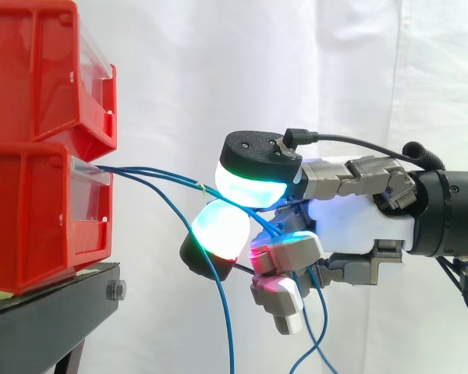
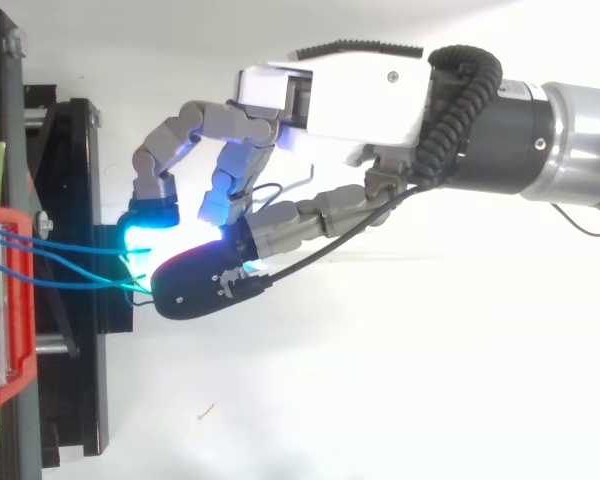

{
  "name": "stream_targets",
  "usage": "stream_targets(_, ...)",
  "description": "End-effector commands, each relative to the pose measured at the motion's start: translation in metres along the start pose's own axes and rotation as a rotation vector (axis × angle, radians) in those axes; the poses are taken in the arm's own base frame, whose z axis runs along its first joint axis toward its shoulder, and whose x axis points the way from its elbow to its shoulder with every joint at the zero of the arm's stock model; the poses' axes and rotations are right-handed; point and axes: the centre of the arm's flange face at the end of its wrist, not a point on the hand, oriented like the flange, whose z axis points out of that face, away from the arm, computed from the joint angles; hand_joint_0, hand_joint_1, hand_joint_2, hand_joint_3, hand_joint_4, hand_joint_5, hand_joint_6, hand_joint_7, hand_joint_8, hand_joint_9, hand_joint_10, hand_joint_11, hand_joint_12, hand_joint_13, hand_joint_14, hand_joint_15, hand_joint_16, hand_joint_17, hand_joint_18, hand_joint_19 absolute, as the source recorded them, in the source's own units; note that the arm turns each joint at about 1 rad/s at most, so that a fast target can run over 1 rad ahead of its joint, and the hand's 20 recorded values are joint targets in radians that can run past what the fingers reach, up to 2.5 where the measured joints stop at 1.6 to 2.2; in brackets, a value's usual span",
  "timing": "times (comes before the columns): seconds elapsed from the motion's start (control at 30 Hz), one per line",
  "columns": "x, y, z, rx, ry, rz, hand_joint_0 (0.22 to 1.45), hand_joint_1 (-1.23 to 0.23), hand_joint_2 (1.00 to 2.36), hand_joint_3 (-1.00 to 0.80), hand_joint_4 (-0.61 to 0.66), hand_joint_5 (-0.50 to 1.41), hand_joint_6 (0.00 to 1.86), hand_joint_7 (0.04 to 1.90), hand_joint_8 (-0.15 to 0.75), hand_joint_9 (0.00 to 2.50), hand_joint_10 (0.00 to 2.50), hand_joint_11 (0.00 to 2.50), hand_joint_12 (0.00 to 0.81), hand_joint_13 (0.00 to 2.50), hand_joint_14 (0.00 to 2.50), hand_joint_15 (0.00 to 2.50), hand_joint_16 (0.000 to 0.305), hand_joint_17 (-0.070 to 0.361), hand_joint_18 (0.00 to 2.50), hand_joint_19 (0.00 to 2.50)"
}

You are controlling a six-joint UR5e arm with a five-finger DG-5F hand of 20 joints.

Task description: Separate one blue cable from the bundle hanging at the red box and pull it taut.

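Observation:
Thin blue cables [image 1: 164,179] leave the front of the lower red bin [image 1: 39,218] and run almost straight to the right into my hand [image 1: 359,222]. The hand hangs level with that bin, a little way off it, fingers curled. One cable is pinched between the cyan-glowing pad on top [image 1: 253,183] and the white and red pad beneath it. Another blue cable [image 1: 228,327] sags away from the bundle and hangs down. In the top view the cables [image 2: 80,284] stretch from the bin [image 2: 5,300] to the hand [image 2: 350,95].
A second red bin [image 1: 39,70] sits on top of the lower one, both on a black stand [image 1: 54,312]. Loose blue cable ends [image 1: 321,343] dangle below the hand. A white curtain hangs behind.

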Motion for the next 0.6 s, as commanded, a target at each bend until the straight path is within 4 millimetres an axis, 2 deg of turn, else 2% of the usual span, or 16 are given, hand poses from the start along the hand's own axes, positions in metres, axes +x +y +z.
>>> stream_targets(0.0,-0.0009,-0.0004,-0.0001,0.001,-0.001,0.0,0.68,-0.83,1.02,-0.19,0.08,-0.21,0.95,1.01,0.346,1.1,0.1,1.6,0.405,1.11,0.03,0.91,0.049,0.109,1.04,0.65)
stream_targets(0.1,-0.0009,-0.0002,0.0,-0.001,-0.002,0.0,0.72,-0.86,1.01,-0.25,0.08,-0.21,0.96,1.04,0.344,1.11,0.07,1.61,0.404,1.11,0.02,0.91,0.048,0.108,1.04,0.64)
stream_targets(0.47,0.0001,-0.0001,0.0,0.001,-0.001,0.001,0.79,-0.88,1.0,-0.5,0.1,-0.21,0.95,0.96,0.341,1.11,0.0,1.59,0.397,1.1,0.03,0.9,0.047,0.106,1.04,0.6)
stream_targets(0.57,0.0001,-0.0002,-0.0002,0.002,-0.001,0.003,0.76,-0.89,1.0,-0.5,0.13,-0.2,0.95,0.99,0.343,1.11,0.0,1.58,0.397,1.1,0.03,0.9,0.047,0.105,1.05,0.59)
